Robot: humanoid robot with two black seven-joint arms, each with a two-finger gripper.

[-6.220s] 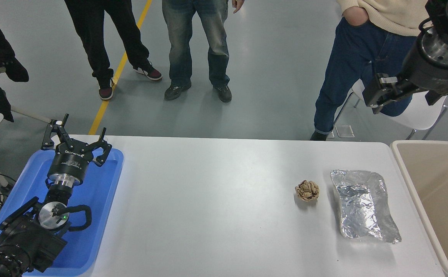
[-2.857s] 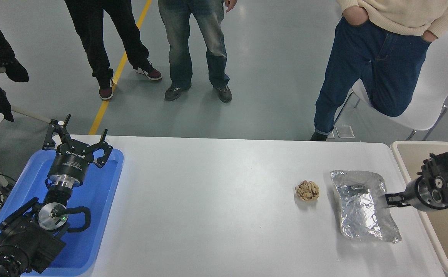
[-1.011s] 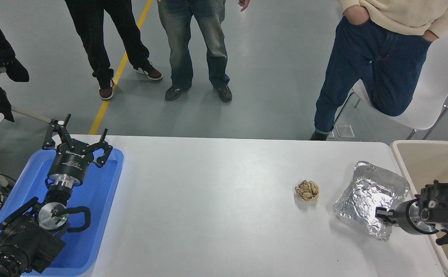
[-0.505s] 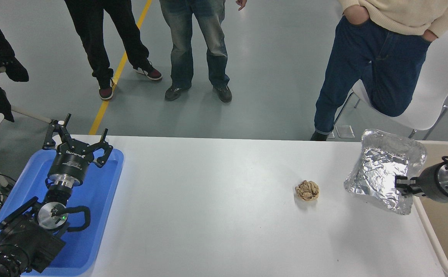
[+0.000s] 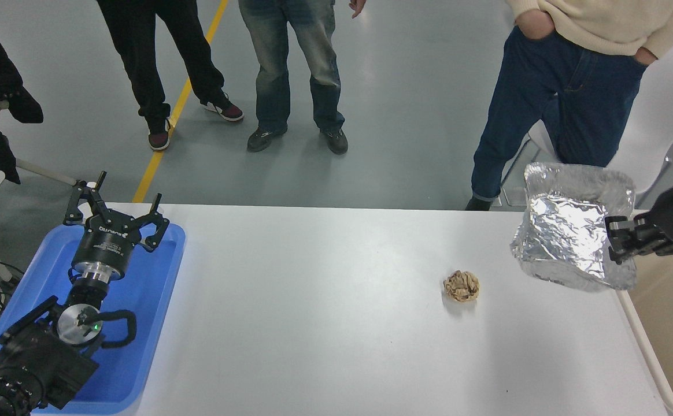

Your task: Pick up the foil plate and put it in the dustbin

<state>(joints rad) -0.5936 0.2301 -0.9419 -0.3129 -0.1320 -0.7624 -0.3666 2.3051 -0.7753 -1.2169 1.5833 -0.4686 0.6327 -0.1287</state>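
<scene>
My right gripper point(image 5: 618, 242) pinches the rim of the crinkled silver foil plate point(image 5: 568, 231); I should carry it fully over the beige plastic dustbin point(image 5: 654, 370) before releasing.

Colours on white table point(image 5: 325, 323)
Silver crinkled foil plate point(image 5: 568, 237); brown paper ball point(image 5: 461, 286); blue tray point(image 5: 140, 323) at left edge; beige dustbin point(image 5: 660, 323) at right edge; black grippers.

The right pincer point(image 5: 618, 238) reaches in raised from the right edge, clamped closed; the left pincer point(image 5: 118, 215) rests lower left, fingers spread.
</scene>
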